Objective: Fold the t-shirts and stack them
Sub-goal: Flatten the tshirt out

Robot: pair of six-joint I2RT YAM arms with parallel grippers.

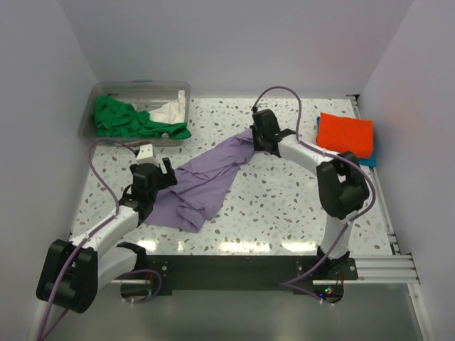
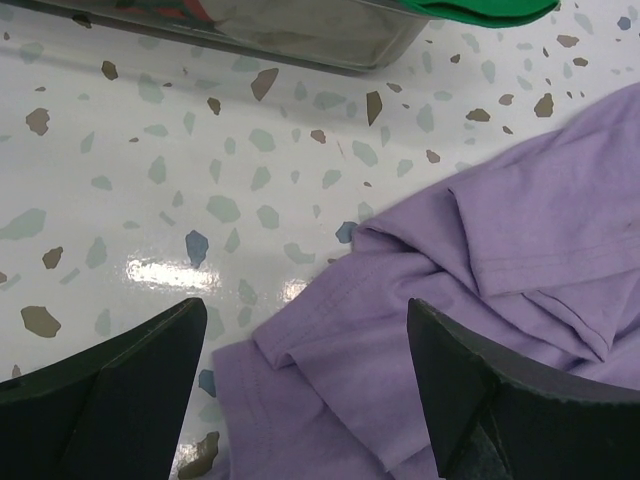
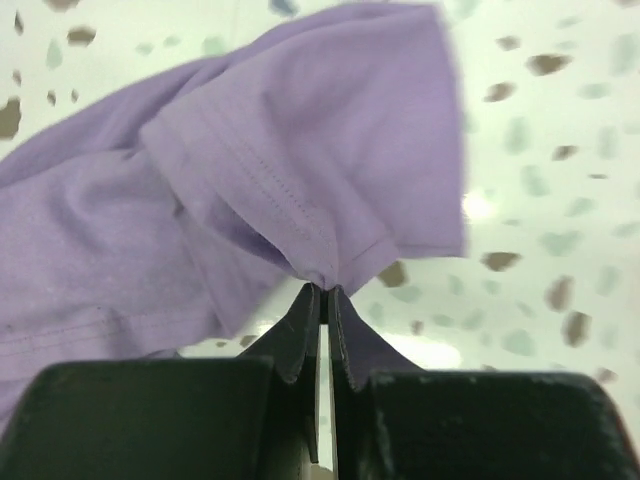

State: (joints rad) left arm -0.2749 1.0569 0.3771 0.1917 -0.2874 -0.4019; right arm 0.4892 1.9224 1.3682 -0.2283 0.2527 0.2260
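A lavender purple t-shirt (image 1: 206, 181) lies crumpled and stretched across the middle of the table. My right gripper (image 1: 257, 135) is shut on its far hemmed edge (image 3: 322, 275) and holds that corner lifted. My left gripper (image 1: 151, 181) is open just above the shirt's near left edge (image 2: 330, 360), with one finger over the bare table and the other over the cloth. A green t-shirt (image 1: 124, 119) and a white one (image 1: 170, 110) lie in the clear tub. An orange t-shirt (image 1: 345, 135) lies folded on a blue one (image 1: 369, 160) at the far right.
The clear plastic tub (image 1: 135, 91) stands at the back left; its wall also shows in the left wrist view (image 2: 290, 40). The table's right edge has a metal rail (image 1: 384, 206). White walls enclose the table on three sides.
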